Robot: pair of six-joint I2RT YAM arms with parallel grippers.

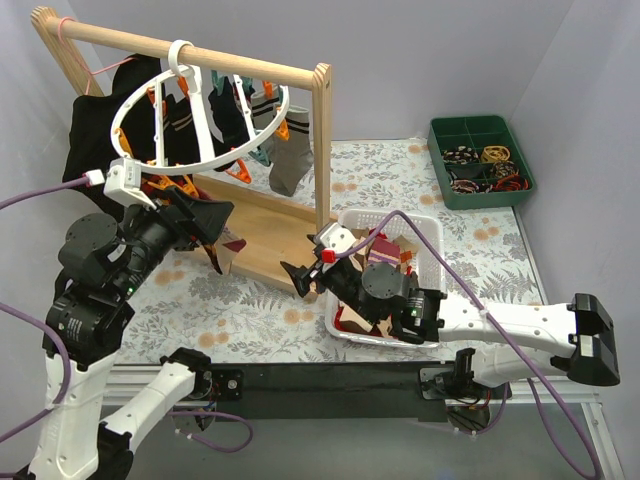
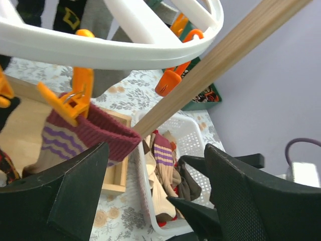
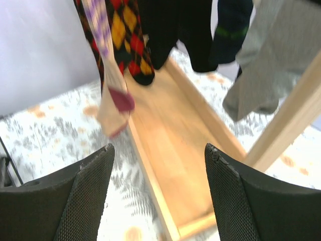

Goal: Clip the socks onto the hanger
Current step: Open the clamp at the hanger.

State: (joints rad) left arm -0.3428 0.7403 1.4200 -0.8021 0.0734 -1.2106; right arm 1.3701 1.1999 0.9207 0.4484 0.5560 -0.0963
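The white ring hanger (image 1: 200, 110) hangs from the wooden rail with several socks clipped to it. In the left wrist view an orange clothespin (image 2: 75, 100) grips a maroon sock with purple stripes (image 2: 90, 133) under the ring (image 2: 125, 50). My left gripper (image 1: 222, 235) is open and empty, its left finger (image 2: 60, 196) just below that sock's cuff. My right gripper (image 1: 305, 262) is open and empty over the stand's wooden base (image 3: 175, 150), left of the basket. More socks (image 2: 163, 160) lie in the white basket (image 1: 425, 235). The striped sock also shows in the right wrist view (image 3: 113, 95).
The wooden rail (image 1: 200, 50) and its upright post (image 1: 322, 150) stand close to both grippers. An argyle sock (image 3: 125, 35), dark socks and a grey sock (image 3: 261, 65) hang over the base. A green tray (image 1: 480, 160) of small items sits at the back right.
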